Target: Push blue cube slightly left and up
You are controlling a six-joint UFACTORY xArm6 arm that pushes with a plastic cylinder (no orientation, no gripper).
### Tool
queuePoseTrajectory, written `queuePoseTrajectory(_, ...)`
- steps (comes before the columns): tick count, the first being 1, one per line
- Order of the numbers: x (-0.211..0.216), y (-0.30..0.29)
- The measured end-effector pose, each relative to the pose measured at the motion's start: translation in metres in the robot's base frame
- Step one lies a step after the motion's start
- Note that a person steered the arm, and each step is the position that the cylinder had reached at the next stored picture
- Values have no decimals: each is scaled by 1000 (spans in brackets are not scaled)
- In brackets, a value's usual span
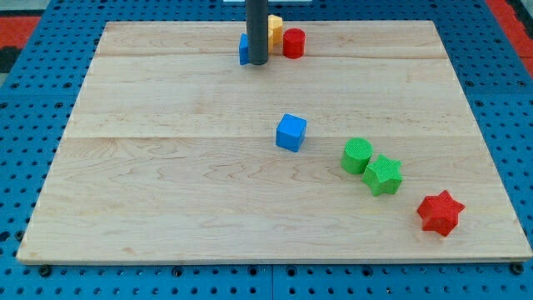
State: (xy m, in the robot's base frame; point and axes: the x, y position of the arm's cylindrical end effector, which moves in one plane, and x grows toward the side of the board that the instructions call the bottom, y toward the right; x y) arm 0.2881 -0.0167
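Note:
The blue cube (291,132) sits near the middle of the wooden board (166,167). My tip (257,62) is the lower end of a dark rod that comes down from the view's top, well above and a little left of the blue cube. The rod stands in front of another blue block (244,50) and partly hides it. A yellow block (275,30) and a red cylinder (293,42) sit just right of the rod.
A green cylinder (356,156) and a green star (383,174) touch each other at the blue cube's lower right. A red star (440,213) lies near the board's lower right corner. A blue pegboard (25,125) surrounds the board.

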Motion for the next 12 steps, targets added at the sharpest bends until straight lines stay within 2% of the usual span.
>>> queuePoseTrajectory(1,33,0)
queuePoseTrajectory(4,37,7)
queuePoseTrajectory(6,37,42)
queuePoseTrajectory(7,57,59)
queuePoseTrajectory(8,121,77)
queuePoseTrajectory(9,167,57)
queuePoseTrajectory(10,171,33)
queuePoseTrajectory(11,194,29)
queuePoseTrajectory(12,139,-45)
